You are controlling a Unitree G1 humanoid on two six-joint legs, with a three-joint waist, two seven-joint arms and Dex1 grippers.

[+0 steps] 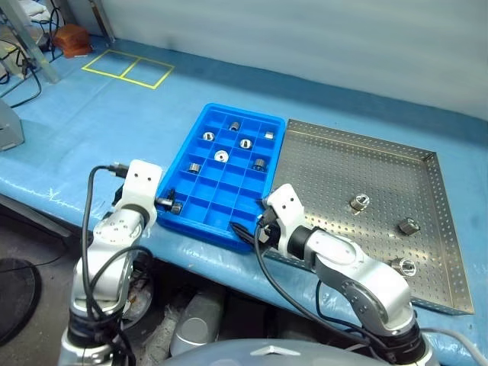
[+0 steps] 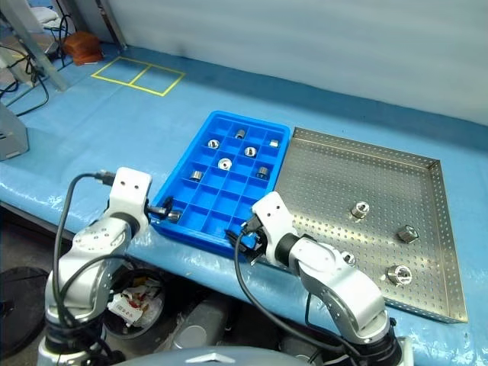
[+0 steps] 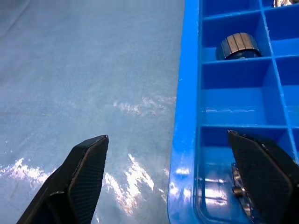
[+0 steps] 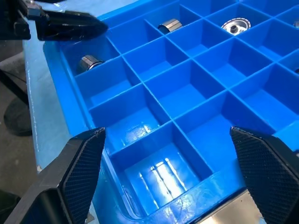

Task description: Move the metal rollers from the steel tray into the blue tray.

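Fingers [image 3: 86,172] of the left gripper [image 1: 169,204] are standing wide apart and gripping nothing, straddling the blue tray's [image 1: 200,122] left rim near its near-left corner; one finger is hanging over the blue table cover [image 1: 91,130], the other over the corner compartment, where one roller [image 4: 90,62] is lying just beside the fingertip. The right gripper [image 4: 170,172] is also spread open and empty, hovering over the compartments at the tray's near edge, close to the seam with the steel tray [image 1: 450,229].

Seven more metal rollers [image 1: 219,156] are sitting in separate compartments toward the blue tray's far half. The blue tray is lying just beside the steel tray's left rim, apparently touching it. Four rollers [image 1: 358,202] are resting on the perforated steel, well apart from one another, toward its near-right part: one near the middle, one by the right rim, one close to the near-right corner, one partly hidden by the right arm.
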